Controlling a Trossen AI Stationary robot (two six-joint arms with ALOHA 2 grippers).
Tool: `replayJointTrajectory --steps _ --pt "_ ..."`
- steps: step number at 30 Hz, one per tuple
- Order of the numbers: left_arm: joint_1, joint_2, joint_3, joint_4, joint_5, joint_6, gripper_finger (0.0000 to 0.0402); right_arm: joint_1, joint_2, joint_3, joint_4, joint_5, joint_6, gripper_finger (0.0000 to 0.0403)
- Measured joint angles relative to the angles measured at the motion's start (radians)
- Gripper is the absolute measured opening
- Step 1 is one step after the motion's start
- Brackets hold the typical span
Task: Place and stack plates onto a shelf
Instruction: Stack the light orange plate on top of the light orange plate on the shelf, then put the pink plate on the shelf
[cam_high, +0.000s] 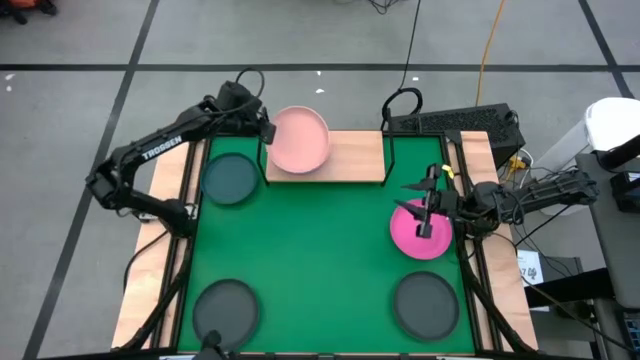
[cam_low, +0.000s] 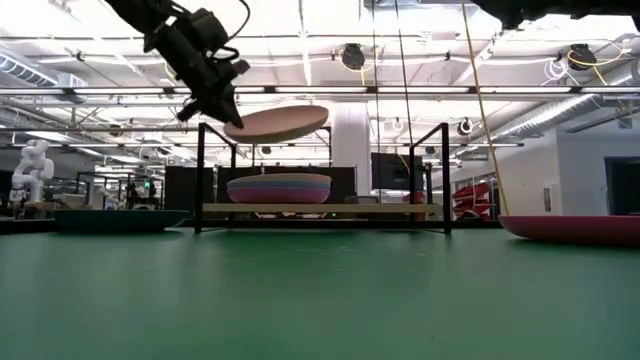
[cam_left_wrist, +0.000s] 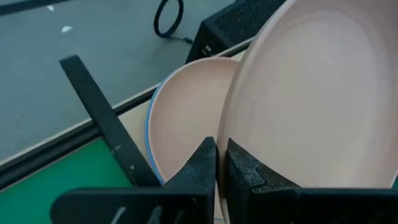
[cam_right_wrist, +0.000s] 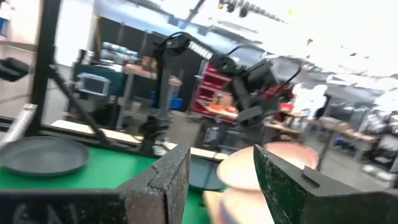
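Gripping a light pink plate (cam_high: 300, 139) by its rim, left end effector (cam_high: 262, 128) holds it above the plate stack (cam_low: 279, 188) on the shelf (cam_high: 355, 158). Right end effector (cam_high: 428, 208), fingers spread, hovers over magenta plate (cam_high: 415, 235).

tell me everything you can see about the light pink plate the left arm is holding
The light pink plate is round, shallow, smooth and matte. The left tool pinches its rim. In the low view it hangs slightly tilted above the stack of plates on the wooden shelf, not touching it.
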Motion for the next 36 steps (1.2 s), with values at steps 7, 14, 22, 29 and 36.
replayJointTrajectory --steps 7,14,22,29,36 --pt "-0.006 0.054 0.0 0.094 -0.003 0.004 0.0072 -0.001 0.0 0.0 0.073 -0.001 -0.059 0.016" --pt "-0.001 0.071 0.0 0.107 -0.009 0.006 0.0122 -0.001 0.0 0.0 0.109 -0.004 -0.042 0.016" --pt "-0.018 -0.05 0.05 0.088 0.051 0.098 0.0128 -0.001 0.028 0.0 0.075 -0.001 0.032 0.016" --pt "-0.195 -0.309 -0.018 0.201 -0.069 0.173 0.0128 -0.001 0.065 0.0 0.042 0.001 0.073 0.016" --pt "-0.483 -0.533 -0.407 0.657 -0.282 0.114 0.0129 -0.001 0.071 0.015 -0.085 0.051 0.149 0.016"
